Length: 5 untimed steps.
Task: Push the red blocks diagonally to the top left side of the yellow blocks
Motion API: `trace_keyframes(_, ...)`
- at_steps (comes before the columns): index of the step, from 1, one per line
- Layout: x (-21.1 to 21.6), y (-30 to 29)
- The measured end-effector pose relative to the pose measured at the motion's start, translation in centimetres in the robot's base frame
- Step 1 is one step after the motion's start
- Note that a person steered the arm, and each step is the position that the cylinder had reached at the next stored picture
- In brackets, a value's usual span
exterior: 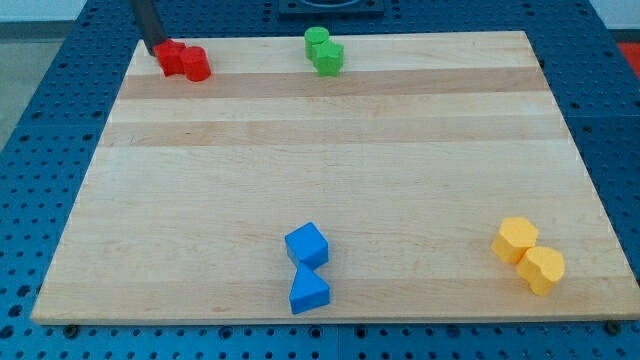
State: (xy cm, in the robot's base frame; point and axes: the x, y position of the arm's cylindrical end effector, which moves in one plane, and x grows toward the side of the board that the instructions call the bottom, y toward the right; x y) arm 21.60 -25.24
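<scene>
My tip (158,50) touched the reds (183,61) at their left, in the table's (330,180) top-left corner, well apart from the yellows (528,255) at bottom right. The rod end effector held nothing. The push looked barely begun; next, probably drive them down-right.

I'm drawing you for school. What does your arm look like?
Only a bit of me shows: a straight, dark grey-black rod, smooth and plain, coming down from the view's top. My tip sits right beside the red blocks, on their left. No cables, markings or fingers are visible.
</scene>
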Motion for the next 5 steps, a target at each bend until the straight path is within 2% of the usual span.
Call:
trace_keyframes(2, -2.5, 2.7)
trace_keyframes(5, -2.5, 1.8)
